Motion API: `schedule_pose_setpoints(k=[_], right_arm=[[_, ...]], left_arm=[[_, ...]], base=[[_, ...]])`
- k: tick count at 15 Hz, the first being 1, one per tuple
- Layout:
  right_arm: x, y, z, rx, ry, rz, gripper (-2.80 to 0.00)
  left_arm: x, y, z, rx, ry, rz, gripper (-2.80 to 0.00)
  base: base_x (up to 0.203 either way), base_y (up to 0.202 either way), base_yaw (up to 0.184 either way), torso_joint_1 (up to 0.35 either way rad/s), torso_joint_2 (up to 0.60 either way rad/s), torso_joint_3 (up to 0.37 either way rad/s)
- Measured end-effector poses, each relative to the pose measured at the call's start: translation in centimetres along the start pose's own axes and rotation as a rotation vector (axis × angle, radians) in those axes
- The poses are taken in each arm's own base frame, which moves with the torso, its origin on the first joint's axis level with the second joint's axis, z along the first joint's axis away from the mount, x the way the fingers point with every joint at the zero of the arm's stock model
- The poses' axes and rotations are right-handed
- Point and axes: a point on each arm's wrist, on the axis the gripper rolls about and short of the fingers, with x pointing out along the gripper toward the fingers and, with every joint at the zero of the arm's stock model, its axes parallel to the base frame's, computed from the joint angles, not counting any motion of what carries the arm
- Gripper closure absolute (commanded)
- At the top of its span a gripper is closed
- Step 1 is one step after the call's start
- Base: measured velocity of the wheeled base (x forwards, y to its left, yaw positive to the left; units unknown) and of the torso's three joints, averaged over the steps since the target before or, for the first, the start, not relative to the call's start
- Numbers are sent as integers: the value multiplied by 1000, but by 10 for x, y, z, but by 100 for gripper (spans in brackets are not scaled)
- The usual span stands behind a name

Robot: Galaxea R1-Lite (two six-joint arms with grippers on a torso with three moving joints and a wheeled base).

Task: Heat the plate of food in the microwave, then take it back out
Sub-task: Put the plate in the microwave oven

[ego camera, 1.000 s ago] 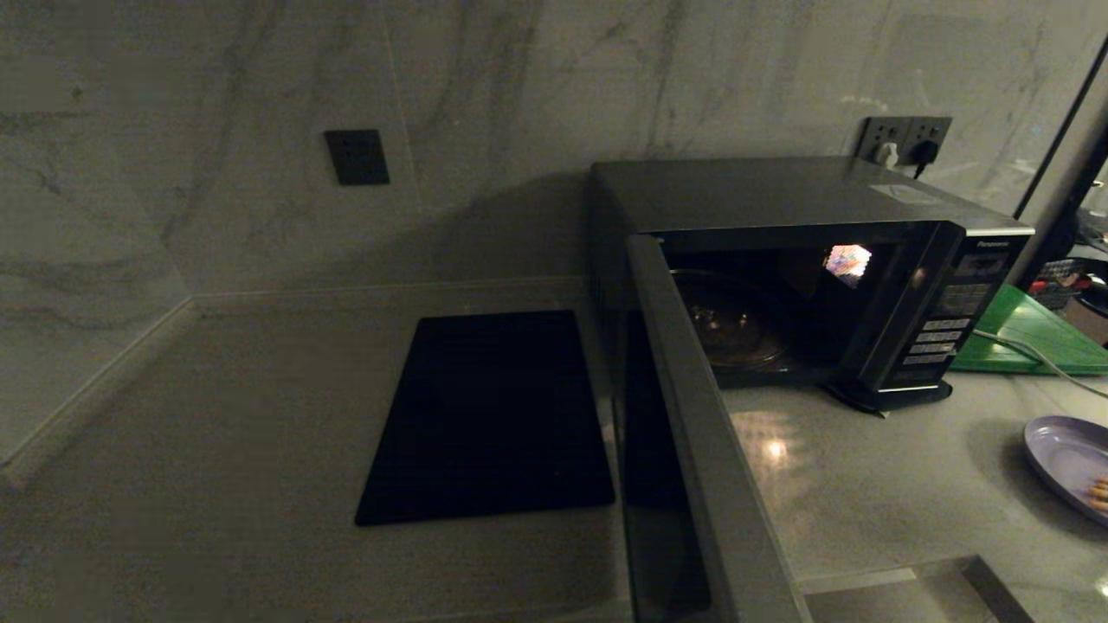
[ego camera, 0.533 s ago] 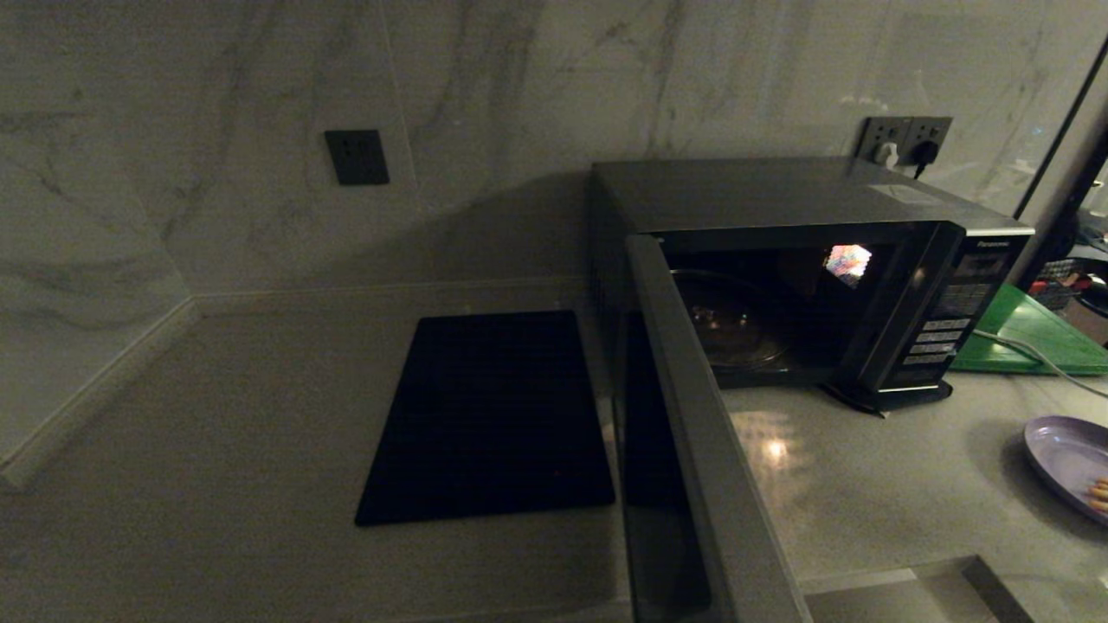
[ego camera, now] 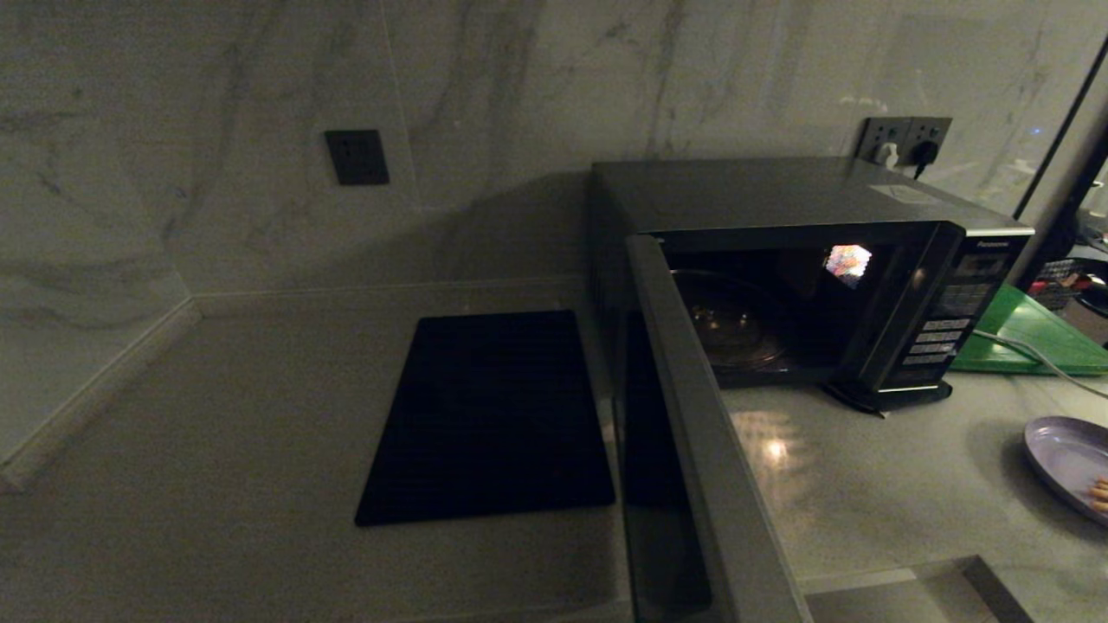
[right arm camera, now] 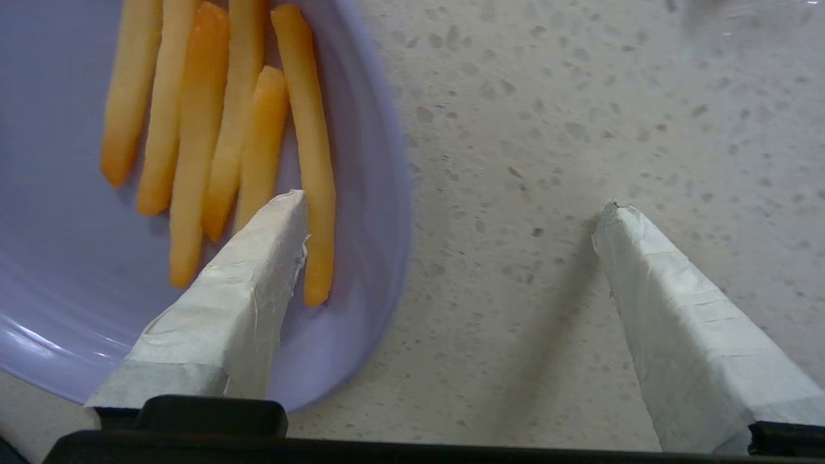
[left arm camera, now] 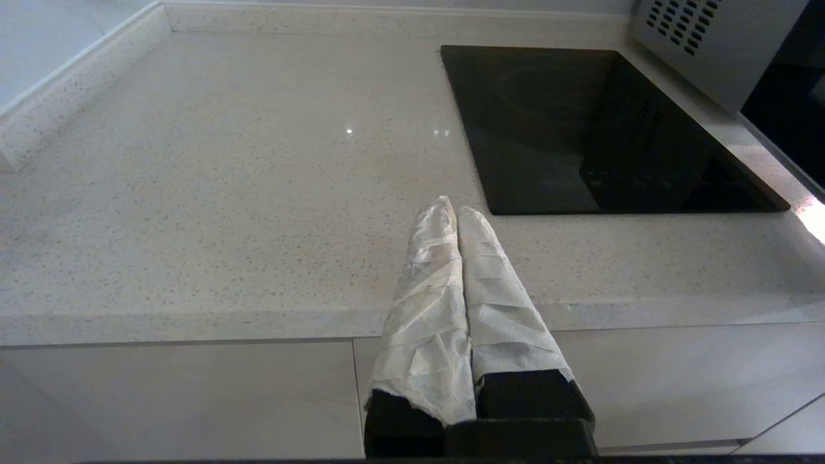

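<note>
Microwave (ego camera: 779,260), the large black and silver-grey box oven, stands on the pale speckled stone table (ego camera: 216,433) with its dark glass door swung wide and its cavity holding only the glass turntable. The shallow round lavender plate of orange-tan fries (right arm camera: 193,161) sits on the table, well to the oven's right. The right tool (right arm camera: 451,212) hovers spread wide, one taped finger over the plate's rim, gripping nothing. The left tool (left arm camera: 456,212), fingers pressed together and empty, hangs above the table's front edge. Loading, heating and retrieval all remain.
</note>
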Motion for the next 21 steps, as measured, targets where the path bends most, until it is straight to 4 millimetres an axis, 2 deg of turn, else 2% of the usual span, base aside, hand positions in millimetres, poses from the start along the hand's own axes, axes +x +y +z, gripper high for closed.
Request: schedule_pose_setpoints(k=[2,3,21], right_arm=[[2,0,0,0,3,-5,-280],[2,0,0,0,3,-5,0],[-15,-2,-3,1,-8,6,0]], left_arm=[[0,0,0,0,0,0,0],[0,0,0,0,0,0,0],[0,0,0,0,0,0,0]], base=[[0,0,0,0,0,0],[0,0,0,0,0,0],[0,0,0,0,0,0]])
